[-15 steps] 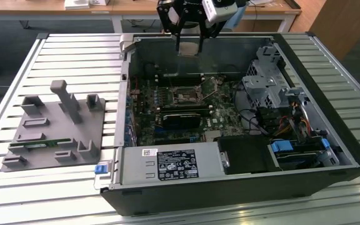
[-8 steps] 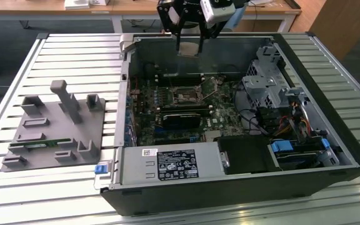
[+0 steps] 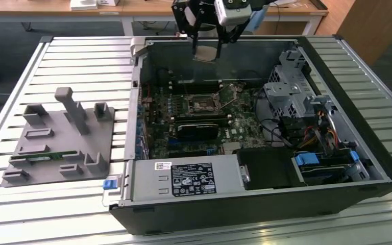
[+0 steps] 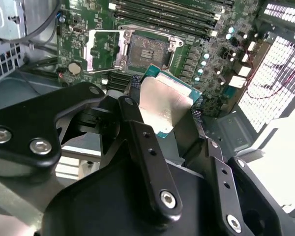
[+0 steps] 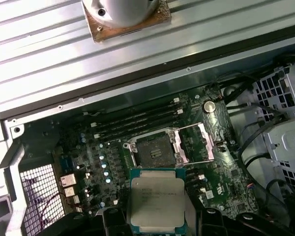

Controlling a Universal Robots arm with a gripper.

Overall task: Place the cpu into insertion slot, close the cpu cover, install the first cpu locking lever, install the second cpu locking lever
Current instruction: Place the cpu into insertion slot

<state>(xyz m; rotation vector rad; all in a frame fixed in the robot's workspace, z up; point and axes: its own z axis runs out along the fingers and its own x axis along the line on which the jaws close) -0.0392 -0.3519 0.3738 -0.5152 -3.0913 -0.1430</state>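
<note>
My gripper [image 3: 206, 50] is shut on the cpu [image 3: 205, 54], a flat square chip with a silver-grey top, and holds it in the air over the far side of the open computer case. In both wrist views the cpu [image 4: 164, 105] [image 5: 156, 204] sits between black fingers [image 4: 137, 128], apart from the board. The insertion slot [image 3: 201, 105] [image 4: 146, 51] [image 5: 155, 149] lies bare on the green motherboard below. The cpu cover [image 4: 102, 51] [image 5: 194, 143], a silver frame plate, is swung open and lies beside the slot.
The black case [image 3: 359, 92] stands on a slatted metal table [image 3: 80, 56]. Inside are a drive cage [image 3: 291, 97], cables, a black card [image 3: 197, 130] and a power supply [image 3: 186, 178]. A grey fixture plate [image 3: 59, 138] lies at the exterior view's left.
</note>
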